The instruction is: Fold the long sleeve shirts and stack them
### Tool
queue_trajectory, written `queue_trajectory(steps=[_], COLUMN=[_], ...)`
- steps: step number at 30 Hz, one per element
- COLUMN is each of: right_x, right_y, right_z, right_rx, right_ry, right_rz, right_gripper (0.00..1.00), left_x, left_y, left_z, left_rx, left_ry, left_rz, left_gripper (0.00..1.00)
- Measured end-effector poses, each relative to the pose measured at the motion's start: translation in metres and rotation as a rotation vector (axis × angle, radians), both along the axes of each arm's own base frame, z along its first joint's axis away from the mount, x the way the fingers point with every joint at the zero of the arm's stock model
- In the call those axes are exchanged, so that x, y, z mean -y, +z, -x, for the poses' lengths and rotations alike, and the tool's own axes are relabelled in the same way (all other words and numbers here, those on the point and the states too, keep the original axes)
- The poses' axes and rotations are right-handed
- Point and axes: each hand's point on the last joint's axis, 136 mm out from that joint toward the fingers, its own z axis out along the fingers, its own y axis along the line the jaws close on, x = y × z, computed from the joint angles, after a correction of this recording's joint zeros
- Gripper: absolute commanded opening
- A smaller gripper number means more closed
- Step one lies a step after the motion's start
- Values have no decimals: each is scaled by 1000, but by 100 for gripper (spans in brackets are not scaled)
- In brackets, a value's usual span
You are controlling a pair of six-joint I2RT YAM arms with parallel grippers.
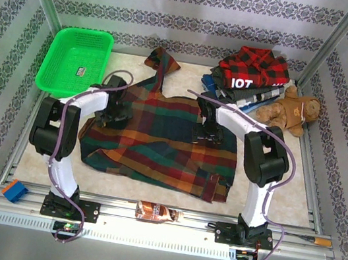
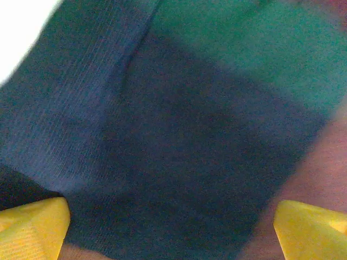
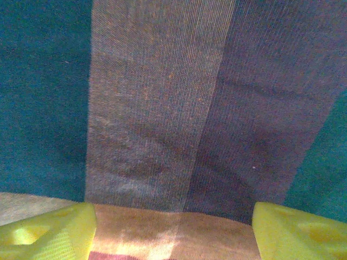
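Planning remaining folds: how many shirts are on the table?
4 visible: plaid shirt spread between the arms; red-black check shirt, dark lettered shirt and blue shirt piled far right. More may hide underneath.

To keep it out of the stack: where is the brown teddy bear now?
In the top view, the teddy bear lies at the far right of the table, just to the right of the shirt pile.

Both arms bent forward, left hand [image 2: 172, 232] and right hand [image 3: 174, 230] fingers spread
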Motion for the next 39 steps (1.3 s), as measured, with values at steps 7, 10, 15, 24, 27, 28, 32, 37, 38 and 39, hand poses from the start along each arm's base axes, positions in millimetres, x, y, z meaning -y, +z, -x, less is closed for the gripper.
queue_trajectory(steps=[7, 10, 15, 24, 27, 28, 32, 37, 38, 39], right_x=[12, 24, 39, 41, 39, 39, 38, 36, 36, 36], right_y=[-14, -12, -10, -9, -8, -8, -4, 0, 1, 1], right_z=[6, 9, 13, 12, 12, 12, 11, 11, 12, 12], right_rx=[-53, -56, -58, -58, -57, -58, -49, -45, -48, -50], right_ry=[-3, 3, 12, 30, 40, 43, 51, 62, 63, 63], right_rz=[80, 150, 236, 244, 238, 236, 226, 215, 212, 211], right_gripper=[74, 74, 75, 77, 77, 77, 78, 78, 78, 78], left_x=[-8, -1, 18, 24, 16, 14, 13, 16, 17, 17], left_y=[-9, -9, 1, 130, 149, 147, 114, 63, 57, 52], left_z=[43, 59, 83, -36, -82, -97, -140, -169, -171, -173], left_rx=[-20, -16, -16, 287, 342, 339, 273, 176, 162, 151], left_ry=[65, 76, 89, -27, -93, -117, -213, -305, -319, -334], left_rz=[-7, 10, 80, 120, 99, 91, 66, 47, 46, 44], left_gripper=[95, 94, 96, 93, 79, 74, 59, 55, 54, 54])
